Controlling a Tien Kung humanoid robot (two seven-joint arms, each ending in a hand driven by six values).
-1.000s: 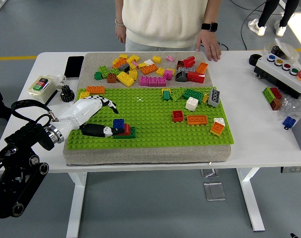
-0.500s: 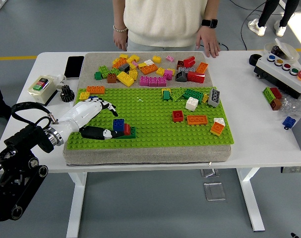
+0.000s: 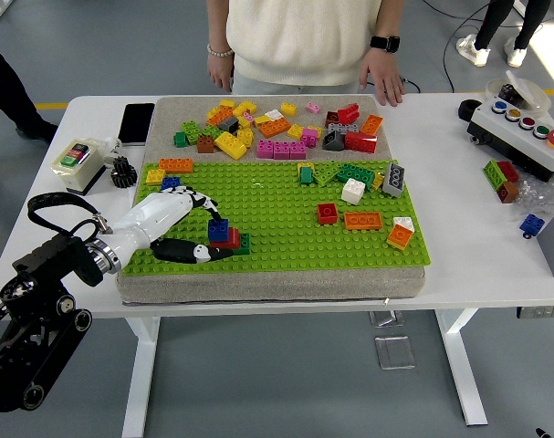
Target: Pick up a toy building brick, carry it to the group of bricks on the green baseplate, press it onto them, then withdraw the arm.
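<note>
On the green baseplate [image 3: 277,242], front left, stands a small group of bricks [image 3: 227,239]: a blue brick [image 3: 219,229] sits on a red one over a dark green one. My left hand [image 3: 213,235] lies on the plate just left of this group, open, with the fingers spread. Its dark thumb [image 3: 181,251] stretches along the front towards the group's base, and its fingers [image 3: 202,203] arch behind and left of the blue brick. Nothing is held in the hand. My right arm is out of view.
Loose bricks [image 3: 277,126] are heaped on the grey mat behind the plate; a few more stand on the plate's right half [image 3: 362,220]. A person stands at the far side, one hand [image 3: 386,87] on the table. A phone [image 3: 136,121], button box [image 3: 76,157], gear [image 3: 122,171] and control box [image 3: 523,123] sit around.
My left wrist has slid a little towards the near edge while the fingers have swung down closer to the blue brick. The brick group has stayed in place.
</note>
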